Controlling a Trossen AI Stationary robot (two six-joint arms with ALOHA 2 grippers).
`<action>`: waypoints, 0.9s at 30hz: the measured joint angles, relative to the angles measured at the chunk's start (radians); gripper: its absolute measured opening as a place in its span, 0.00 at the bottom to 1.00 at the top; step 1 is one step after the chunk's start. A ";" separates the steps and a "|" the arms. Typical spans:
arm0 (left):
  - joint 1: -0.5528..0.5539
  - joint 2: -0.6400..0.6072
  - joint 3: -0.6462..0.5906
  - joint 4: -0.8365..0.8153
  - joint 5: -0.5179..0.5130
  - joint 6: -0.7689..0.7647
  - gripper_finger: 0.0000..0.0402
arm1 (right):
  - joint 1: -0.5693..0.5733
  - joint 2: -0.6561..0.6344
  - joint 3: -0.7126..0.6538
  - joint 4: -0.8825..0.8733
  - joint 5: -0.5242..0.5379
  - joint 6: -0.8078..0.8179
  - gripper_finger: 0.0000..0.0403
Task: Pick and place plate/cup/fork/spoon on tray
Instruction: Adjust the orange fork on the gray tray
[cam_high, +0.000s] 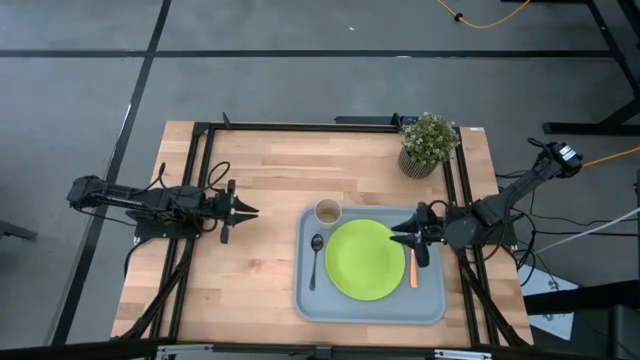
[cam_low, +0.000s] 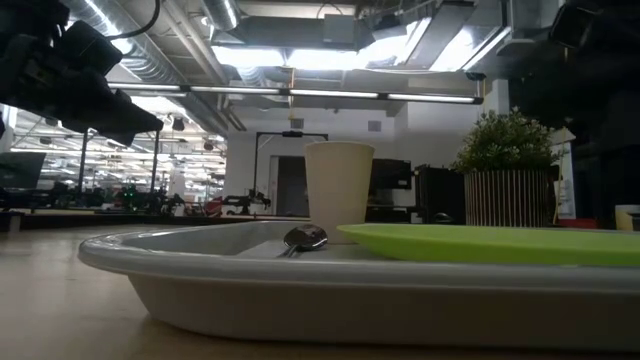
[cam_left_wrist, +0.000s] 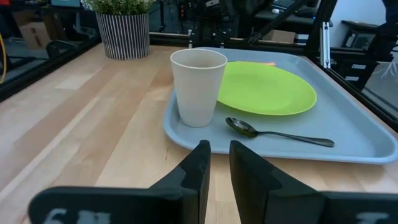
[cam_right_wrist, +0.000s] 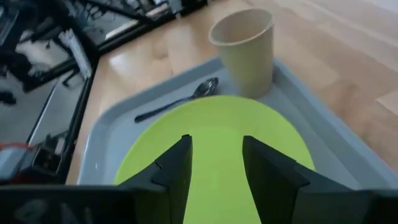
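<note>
The grey-blue tray (cam_high: 303, 300) lies on the table's near right part. On it lie the lime-green plate (cam_high: 365, 260), the tan cup (cam_high: 327, 211) standing upright at its far left corner, the dark spoon (cam_high: 315, 258) along its left side, and the orange-handled fork (cam_high: 413, 270) by the plate's right edge. My right gripper (cam_high: 396, 231) is open and empty above the plate's far right rim; the right wrist view shows the plate (cam_right_wrist: 211, 149) below its fingers. My left gripper (cam_high: 253, 211) hovers left of the tray, its fingers a narrow gap apart, empty.
A potted green plant (cam_high: 428, 143) in a striped pot stands at the table's far right corner. Black frame rails run along the table's left, far and right sides. Bare wood lies between my left gripper and the tray.
</note>
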 joint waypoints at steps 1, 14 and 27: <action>0.000 0.000 0.000 0.000 0.000 0.000 0.13 | 0.000 0.008 0.000 0.001 -0.007 -0.013 0.36; 0.000 0.000 0.000 0.000 0.000 0.000 0.13 | -0.087 0.051 0.003 -0.393 -0.248 0.354 0.36; 0.000 0.000 0.000 0.001 0.000 0.000 0.13 | -0.132 0.308 0.276 -0.850 -0.284 0.324 0.33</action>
